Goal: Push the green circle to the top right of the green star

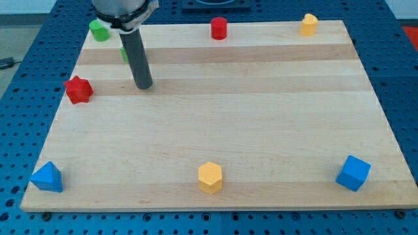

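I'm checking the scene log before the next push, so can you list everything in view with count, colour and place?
green circle: one, green, top left corner of the board.
green block: one, green, mostly hidden behind the rod, shape unclear, below and right of the green circle.
red star: one, red, left edge.
red cylinder: one, red, top edge, middle.
yellow block: one, yellow, top right.
yellow hexagon: one, yellow, bottom edge, middle.
blue triangle: one, blue, bottom left corner.
blue cube: one, blue, bottom right.
board: one, pale wood, on a blue perforated table.
my tip: one, dark rod, right of the red star, touching no block.
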